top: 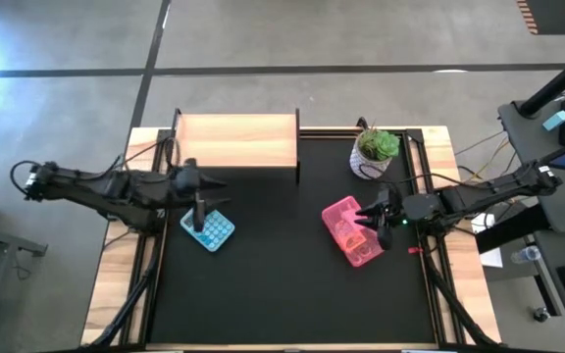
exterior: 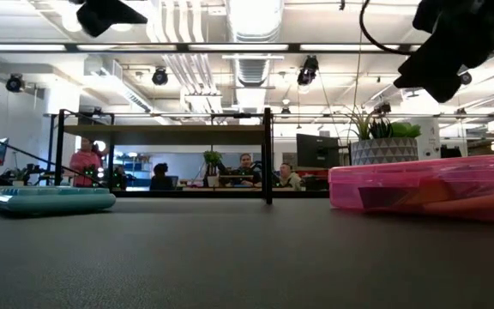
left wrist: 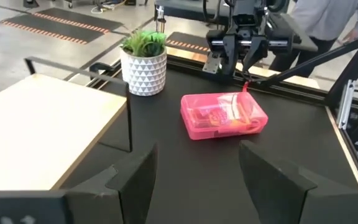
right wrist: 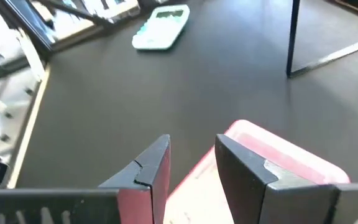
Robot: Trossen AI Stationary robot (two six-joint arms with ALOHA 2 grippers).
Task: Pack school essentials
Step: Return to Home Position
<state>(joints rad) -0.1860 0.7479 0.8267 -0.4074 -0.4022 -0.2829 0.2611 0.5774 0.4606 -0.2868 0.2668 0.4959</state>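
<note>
On the table [top: 282,284], right side: pink case [top: 346,235], shut, school essentials [left wrist: 219,118] seen inside. Right gripper [right wrist: 191,152], slightly parted, empty, is held over its edge; case may be clipped by a dip on retreat. Left gripper [left wrist: 197,155], parted wide, empty, above calculator [top: 214,233].

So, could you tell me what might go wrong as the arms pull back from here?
1. The right claw, open, hangs well above one end of the pink case; a dip on retreat could catch and drag it.
2. The potted plant stands fairly near that arm, so a wide swing might tip it.
3. The left claw, also open, hovers above the teal calculator; dipping could knock it.
</note>
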